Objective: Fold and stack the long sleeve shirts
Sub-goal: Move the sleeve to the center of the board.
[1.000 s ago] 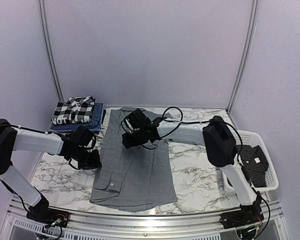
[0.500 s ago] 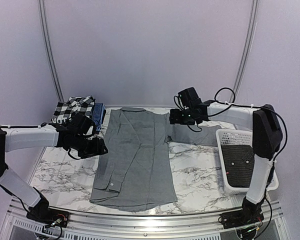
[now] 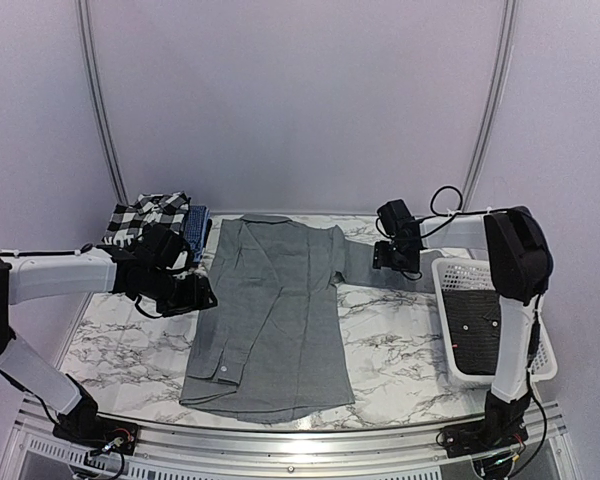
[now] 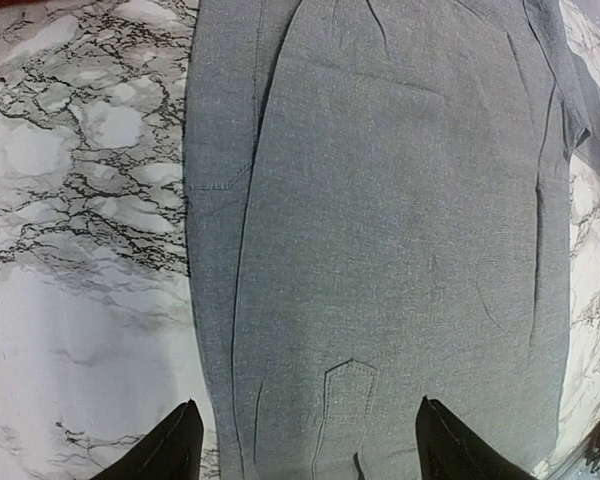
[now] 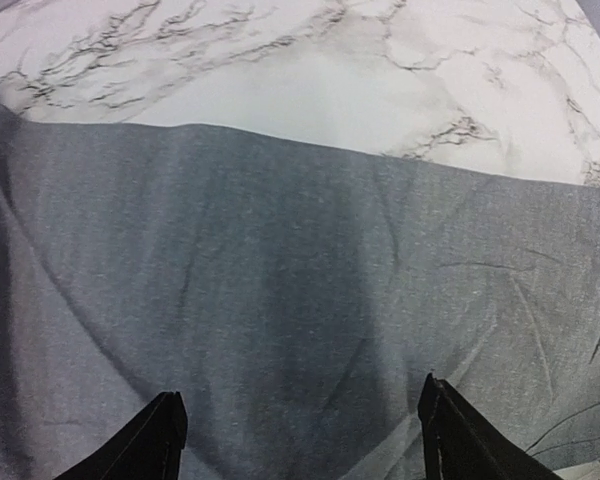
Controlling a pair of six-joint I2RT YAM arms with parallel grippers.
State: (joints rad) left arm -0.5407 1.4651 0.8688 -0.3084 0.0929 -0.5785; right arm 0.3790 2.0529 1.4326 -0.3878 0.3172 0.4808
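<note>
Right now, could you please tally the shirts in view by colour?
grey shirt: 1
black-and-white checked shirt: 1
blue shirt: 1
dark charcoal shirt, in the basket: 1
Total: 4

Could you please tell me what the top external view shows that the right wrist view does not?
Only the top external view shows the checked shirt stacked on the blue shirt, and the white basket holding a dark shirt. Only the right wrist view shows, close up, the right gripper with fingers spread over cloth, holding nothing. Both show the grey shirt on the marble table.
</note>
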